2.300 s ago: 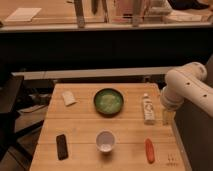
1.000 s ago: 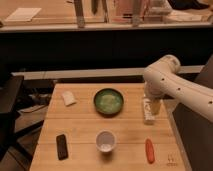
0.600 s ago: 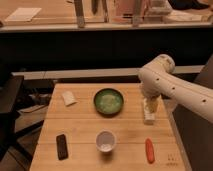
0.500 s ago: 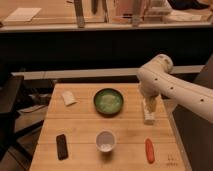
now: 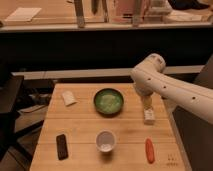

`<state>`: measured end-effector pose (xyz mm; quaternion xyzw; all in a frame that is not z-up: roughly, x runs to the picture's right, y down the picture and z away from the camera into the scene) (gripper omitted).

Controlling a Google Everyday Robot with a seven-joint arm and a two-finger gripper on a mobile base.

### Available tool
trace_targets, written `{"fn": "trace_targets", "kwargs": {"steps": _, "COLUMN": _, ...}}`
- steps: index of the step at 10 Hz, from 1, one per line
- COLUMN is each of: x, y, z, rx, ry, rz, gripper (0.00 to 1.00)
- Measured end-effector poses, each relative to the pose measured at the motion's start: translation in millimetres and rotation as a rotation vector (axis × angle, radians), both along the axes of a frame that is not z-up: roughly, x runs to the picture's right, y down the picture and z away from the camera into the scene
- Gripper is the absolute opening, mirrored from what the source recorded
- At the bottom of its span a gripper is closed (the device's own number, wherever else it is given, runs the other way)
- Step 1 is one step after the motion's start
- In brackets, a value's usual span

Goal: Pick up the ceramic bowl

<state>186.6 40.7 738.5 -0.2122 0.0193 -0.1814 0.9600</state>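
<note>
The ceramic bowl (image 5: 108, 101), wide and round with a dark green rim and a lighter speckled green inside, sits on the wooden table (image 5: 82, 125) at the back middle. My white arm (image 5: 170, 87) reaches in from the right. Its bent end hangs over the table's right side. The gripper (image 5: 144, 96) is at the arm's lower end, just right of the bowl and above the table. It is largely hidden by the arm. Nothing shows in it.
A small white cup-like bowl (image 5: 105, 141) stands in front of the green bowl. A black bar (image 5: 61, 146) lies front left, a red-orange stick (image 5: 149, 150) front right, a white packet (image 5: 68, 98) back left, a small white bottle under the arm. A dark chair (image 5: 7, 107) stands left.
My arm has swung left from the table's right edge, bringing its end close to the right side of the green bowl. The things on the table have not moved.
</note>
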Motion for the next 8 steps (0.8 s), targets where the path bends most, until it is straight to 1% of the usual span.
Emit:
{"fn": "trace_targets", "kwargs": {"steps": 3, "x": -10, "y": -3, "z": 4.8, "rx": 0.008, "ry": -0.018, "rz": -0.035, "gripper": 0.8}}
{"fn": "trace_targets", "kwargs": {"steps": 5, "x": -15, "y": -7, "z": 10.5, "rx": 0.016, "ry": -0.036, "rz": -0.072, "gripper": 0.8}}
{"fn": "trace_targets", "kwargs": {"steps": 8, "x": -23, "y": -9, "z": 17.7, "rx": 0.021, "ry": -0.056, "rz": -0.109, "gripper": 0.8}}
